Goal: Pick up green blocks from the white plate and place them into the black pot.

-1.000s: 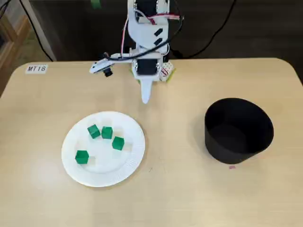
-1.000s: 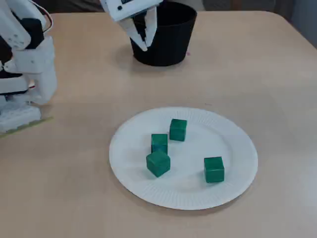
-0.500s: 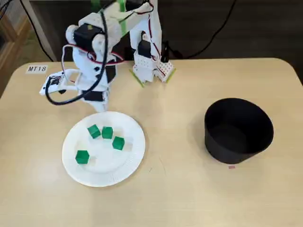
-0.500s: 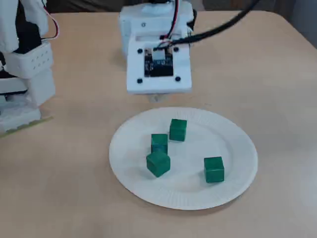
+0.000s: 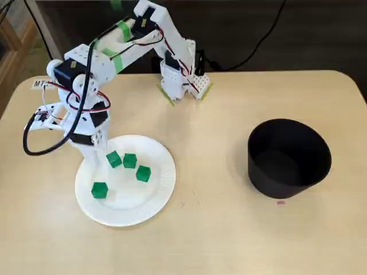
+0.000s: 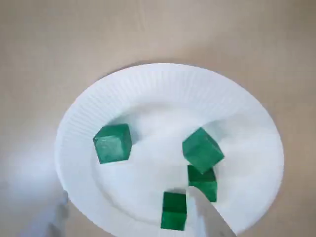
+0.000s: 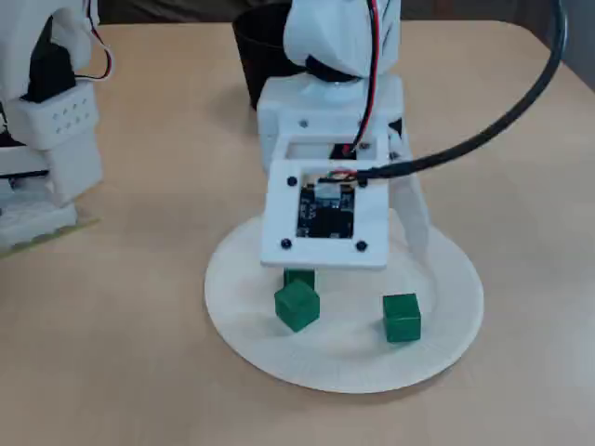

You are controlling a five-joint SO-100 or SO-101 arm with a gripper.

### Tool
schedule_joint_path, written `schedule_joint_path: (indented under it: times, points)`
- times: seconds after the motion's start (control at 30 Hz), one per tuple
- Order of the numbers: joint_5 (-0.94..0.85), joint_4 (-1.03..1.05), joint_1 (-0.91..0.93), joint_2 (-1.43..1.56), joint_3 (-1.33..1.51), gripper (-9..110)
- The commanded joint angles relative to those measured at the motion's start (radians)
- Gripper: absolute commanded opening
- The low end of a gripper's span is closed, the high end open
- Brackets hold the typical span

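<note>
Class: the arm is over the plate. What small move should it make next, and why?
Probably ease the gripper down so its fingers straddle the nearest green block. That block lies with three others on the white plate. No block shows in the black pot, and the jaws stand open, holding nothing, so a first grasp seems due.

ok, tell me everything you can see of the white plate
The white plate is round with a ribbed rim, paper by its look. It lies flat on the tan table, left of the black pot in a fixed view. Four green blocks sit on it; the open gripper hangs over it.
</note>
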Motion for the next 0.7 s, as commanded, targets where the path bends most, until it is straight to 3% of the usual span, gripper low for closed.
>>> schedule_joint_path:
  times: [0.0, 0.4, 0.67]
  points:
    - [0.003, -0.006, -0.006, -0.023, -0.069, 42]
    - [-0.095, -0.006, -0.040, -0.247, -0.324, 35]
    - [-0.106, 0.002, -0.035, -0.290, -0.337, 35]
